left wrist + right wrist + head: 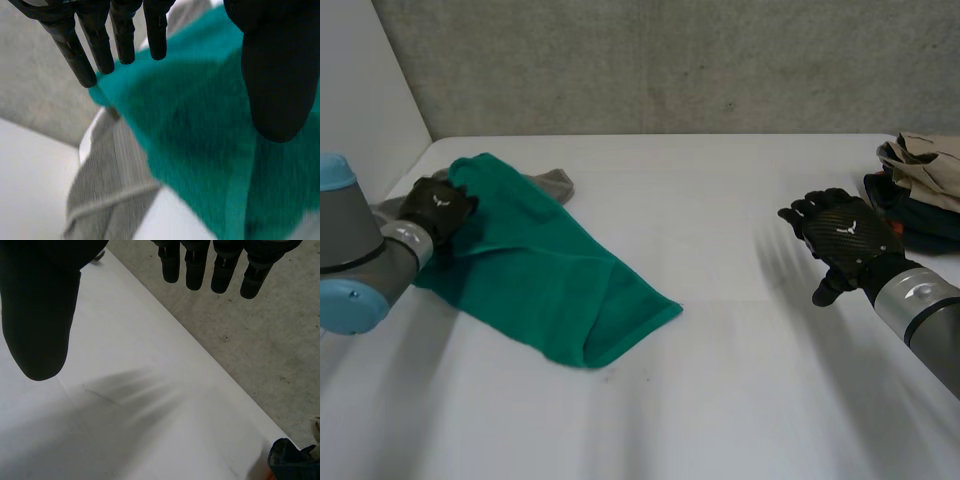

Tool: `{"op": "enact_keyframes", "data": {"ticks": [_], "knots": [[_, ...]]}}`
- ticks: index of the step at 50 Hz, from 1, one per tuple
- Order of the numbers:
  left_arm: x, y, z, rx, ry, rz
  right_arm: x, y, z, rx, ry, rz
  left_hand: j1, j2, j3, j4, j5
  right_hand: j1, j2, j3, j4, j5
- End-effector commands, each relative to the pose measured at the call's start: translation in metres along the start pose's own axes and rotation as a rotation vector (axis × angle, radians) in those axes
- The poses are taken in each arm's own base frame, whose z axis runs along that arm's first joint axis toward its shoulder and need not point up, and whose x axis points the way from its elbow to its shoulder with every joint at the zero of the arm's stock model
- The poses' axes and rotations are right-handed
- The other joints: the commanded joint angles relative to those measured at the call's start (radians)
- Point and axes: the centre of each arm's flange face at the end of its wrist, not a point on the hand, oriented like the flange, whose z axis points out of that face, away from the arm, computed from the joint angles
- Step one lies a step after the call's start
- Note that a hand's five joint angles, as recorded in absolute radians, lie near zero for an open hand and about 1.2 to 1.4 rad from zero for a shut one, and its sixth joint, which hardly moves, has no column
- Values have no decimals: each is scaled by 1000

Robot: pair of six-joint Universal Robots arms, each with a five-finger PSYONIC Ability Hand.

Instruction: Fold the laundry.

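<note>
A green towel point(545, 270) lies crumpled and partly folded on the left half of the white table point(720, 380). It covers most of a grey garment point(558, 183). My left hand point(438, 208) hovers over the towel's far left corner. In the left wrist view its fingers point(100, 47) are straight and apart from the thumb, with the green towel point(200, 145) and grey garment point(110, 185) below and nothing gripped. My right hand point(845, 235) hangs open above bare table at the right, its fingers point(200, 267) spread and empty.
A pile of beige and dark blue clothes point(925, 190) sits at the table's right edge; its dark blue garment point(295, 460) lies beyond my right hand. A grey concrete wall point(670, 60) runs behind the table, and a white panel point(360, 90) stands at the left.
</note>
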Motion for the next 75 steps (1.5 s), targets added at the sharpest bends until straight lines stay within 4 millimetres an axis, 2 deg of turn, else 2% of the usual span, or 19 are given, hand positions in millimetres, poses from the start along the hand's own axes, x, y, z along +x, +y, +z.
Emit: {"op": "enact_keyframes", "data": {"ticks": [1, 4, 6, 12, 13, 16, 17, 20, 25, 30, 38, 42, 48, 51, 57, 61, 65, 69, 75], "knots": [[0, 22, 12, -55, -11, 15, -1, 1, 0, -5, -1, 2, 346, 348, 349, 346, 344, -66, -42, -33, -35, -48], [1, 24, 15, -56, -10, 17, -1, 2, -1, -7, -2, 3, 555, 557, 558, 555, 553, -66, -42, -33, -35, -48], [1, 23, 16, -55, -13, 21, -1, 2, -1, -9, -2, 3, 1082, 1084, 1084, 1082, 1080, -66, -42, -33, -35, -48], [6, 3, 9, -4, -22, 17, 1, 2, 0, -9, 7, 2, 1084, 1086, 1087, 1084, 1082, -66, -42, -33, -35, -48], [5, -24, -2, 59, -32, 5, 2, 2, 0, -8, 11, 3, 1084, 1086, 1087, 1084, 1082, -66, -42, -33, -35, -48], [9, -67, -25, 161, -31, -61, 5, 1, 1, -4, 20, 2, 1084, 1086, 1087, 1084, 1082, -66, -42, -33, -35, -48], [12, -92, -42, 225, -26, -126, 6, 0, 1, -2, 24, 2, 1084, 1086, 1087, 1084, 1082, -66, -42, -33, -35, -48], [17, -136, -75, 337, -9, -273, 13, -1, 3, 0, 49, 2, 1084, 1086, 1087, 1084, 1082, -66, -42, -33, -35, -48], [25, -187, -128, 474, 32, -469, 26, -2, 4, -7, 98, 4, 1084, 1086, 1087, 1084, 1082, -66, -42, -33, -35, -48], [76, -205, -154, 494, 151, -494, 30, -5, 5, -2, 115, 0, 1084, 1086, 1087, 1084, 1082, -66, -42, -33, -35, -48], [183, -167, -142, 352, 340, -334, 29, -4, 4, -5, 112, 3, 1038, 1040, 1040, 1038, 1036, -66, -42, -33, -35, -48], [207, -167, -158, 367, 397, -281, 31, -4, 5, -10, 123, 6, 501, 504, 504, 501, 500, -66, -42, -33, -35, -48], [192, -182, -170, 417, 365, -295, 35, -2, 1, -89, 174, 36, 33, 36, 36, 33, 32, -66, -42, -33, -35, -48], [160, -193, -179, 442, 291, -329, 41, -4, -3, -156, 206, 106, -52, -49, -49, -52, -54, -66, -42, -33, -35, -48], [112, -181, -185, 393, 156, -371, 27, -10, -15, -272, 87, 321, -73, -70, -70, -73, -74, -66, -42, -33, -35, -48], [94, -156, -193, 321, 104, -394, 18, -14, -19, -298, -20, 475, -64, -61, -61, -64, -65, -66, -42, -33, -35, -48], [82, -104, -182, 155, 54, -383, 3, -7, -16, -318, -133, 600, 38, 41, 41, 38, 37, -66, -42, -33, -35, -48], [89, -70, -181, 39, 84, -366, -16, 5, -11, -360, -225, 689, 109, 112, 112, 109, 108, 17, 42, 51, 48, 36], [106, -54, -188, 3, 191, -354, -46, 12, -2, -358, -307, 686, 71, 74, 74, 71, 70, 147, 171, 180, 177, 165]]}}
